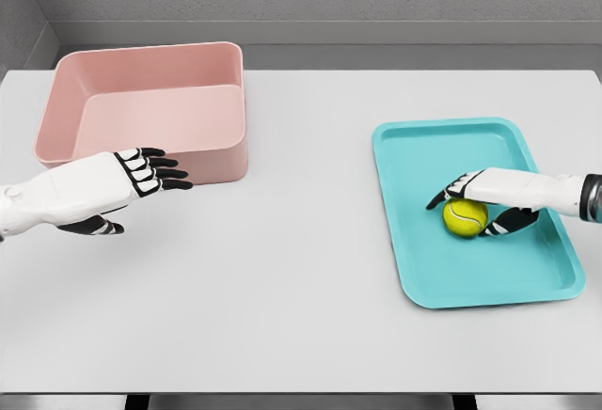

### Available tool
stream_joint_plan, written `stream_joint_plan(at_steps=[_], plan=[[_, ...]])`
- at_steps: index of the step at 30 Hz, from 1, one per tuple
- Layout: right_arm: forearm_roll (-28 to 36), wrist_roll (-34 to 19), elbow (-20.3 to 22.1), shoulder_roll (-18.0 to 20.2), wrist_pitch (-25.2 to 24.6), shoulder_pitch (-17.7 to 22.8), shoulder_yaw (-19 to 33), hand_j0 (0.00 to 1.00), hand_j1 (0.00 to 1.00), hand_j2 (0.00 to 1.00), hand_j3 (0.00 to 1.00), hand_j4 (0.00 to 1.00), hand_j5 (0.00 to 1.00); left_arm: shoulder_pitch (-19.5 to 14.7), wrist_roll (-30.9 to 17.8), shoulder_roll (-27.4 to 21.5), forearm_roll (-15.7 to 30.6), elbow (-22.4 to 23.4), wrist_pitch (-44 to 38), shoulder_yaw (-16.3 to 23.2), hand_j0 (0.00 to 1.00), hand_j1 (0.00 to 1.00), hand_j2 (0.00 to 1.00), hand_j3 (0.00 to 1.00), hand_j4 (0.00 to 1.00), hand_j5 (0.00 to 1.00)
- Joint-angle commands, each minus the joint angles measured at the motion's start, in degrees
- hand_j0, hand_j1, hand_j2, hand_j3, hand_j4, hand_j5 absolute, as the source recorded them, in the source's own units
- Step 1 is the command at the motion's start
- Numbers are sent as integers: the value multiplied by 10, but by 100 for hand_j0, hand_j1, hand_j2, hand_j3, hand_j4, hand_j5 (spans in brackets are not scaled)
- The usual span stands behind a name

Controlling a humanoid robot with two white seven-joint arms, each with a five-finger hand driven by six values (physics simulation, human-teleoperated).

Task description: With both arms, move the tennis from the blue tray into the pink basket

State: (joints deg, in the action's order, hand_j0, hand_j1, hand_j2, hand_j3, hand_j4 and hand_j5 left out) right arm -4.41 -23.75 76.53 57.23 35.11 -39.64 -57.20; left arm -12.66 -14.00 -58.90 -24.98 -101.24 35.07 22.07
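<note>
Yellow tennis ball (465, 218) on the blue tray (414, 156), cupped by the right hand (489, 201), fingers curled around it (lifted or not, cannot tell). Left hand (118, 184) well apart, fingers extended and empty, just beside the pink basket (141, 60). Round, so no long axis. No readable writing or brand.

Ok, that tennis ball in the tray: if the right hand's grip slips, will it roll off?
The tennis ball is round, so it would likely roll freely on the flat blue tray. The tray's raised rim would probably stop a slow roll. The right hand is curled around the ball from above, and the fuzzy-looking surface should grip reasonably well.
</note>
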Motion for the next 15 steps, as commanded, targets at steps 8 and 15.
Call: stream_joint_plan(at_steps=[8,15], plan=[[-2,1,-4,0,-1,0,1,61,61,61,61,61,61,0,0,-1,5,0,-1,0,100,100,100,100,100,100],[0,2,2,6,-1,-10,7,61,61,61,61,61,61,0,0,-3,5,1,-1,0,100,100,100,100,100,100]])
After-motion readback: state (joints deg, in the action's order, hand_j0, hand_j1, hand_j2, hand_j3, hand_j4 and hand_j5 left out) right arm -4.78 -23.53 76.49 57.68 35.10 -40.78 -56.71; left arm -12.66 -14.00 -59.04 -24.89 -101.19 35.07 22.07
